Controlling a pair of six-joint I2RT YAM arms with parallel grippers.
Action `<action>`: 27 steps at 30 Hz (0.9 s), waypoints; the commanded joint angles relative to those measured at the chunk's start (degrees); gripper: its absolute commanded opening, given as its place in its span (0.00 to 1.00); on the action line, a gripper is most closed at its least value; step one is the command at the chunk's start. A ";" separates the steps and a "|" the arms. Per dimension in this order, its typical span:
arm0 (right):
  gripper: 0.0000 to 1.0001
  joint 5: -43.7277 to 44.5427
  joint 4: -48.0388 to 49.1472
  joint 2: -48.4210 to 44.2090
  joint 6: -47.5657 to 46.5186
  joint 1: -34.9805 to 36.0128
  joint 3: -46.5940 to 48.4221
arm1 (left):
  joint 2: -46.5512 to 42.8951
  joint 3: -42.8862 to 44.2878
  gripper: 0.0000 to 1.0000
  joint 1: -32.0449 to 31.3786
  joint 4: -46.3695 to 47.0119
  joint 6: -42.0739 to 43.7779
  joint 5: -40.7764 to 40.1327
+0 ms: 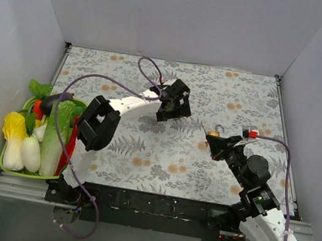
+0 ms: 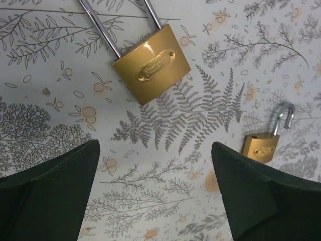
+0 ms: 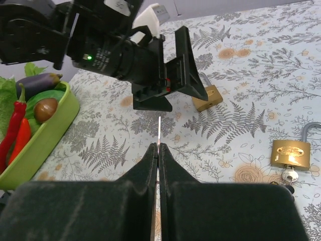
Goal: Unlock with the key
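Right jaws around key point(image 3: 159, 131), tip outward

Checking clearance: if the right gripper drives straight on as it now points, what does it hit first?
Most likely the left gripper: the right gripper, shut on a thin metal strip, aims straight at it. A padlock lies beyond, slightly to the right. Depth is hard to judge.

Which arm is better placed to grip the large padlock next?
Left: left gripper hovers open close above the large padlock; right gripper is shut on a thin metal strip, likely the key.
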 commanded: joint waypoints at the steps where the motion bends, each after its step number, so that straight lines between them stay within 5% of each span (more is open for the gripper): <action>1: 0.01 0.02 -1.48 -1.59 -2.82 -0.13 3.57 | 3.55 7.48 0.93 -0.26 -10.47 -1.98 -4.89; 11: 0.01 -0.95 -0.51 -4.76 -2.38 -0.13 1.28 | 7.67 10.03 0.94 -0.26 -6.34 -8.58 -2.43; 21: 0.01 -2.53 -2.17 -7.66 -1.85 -0.13 0.67 | 16.64 25.24 0.94 0.27 -13.46 -8.93 -7.44; 27: 0.01 -1.83 -4.63 -10.38 -2.20 -0.13 0.93 | 16.74 24.80 0.94 1.59 -11.88 -9.55 -8.59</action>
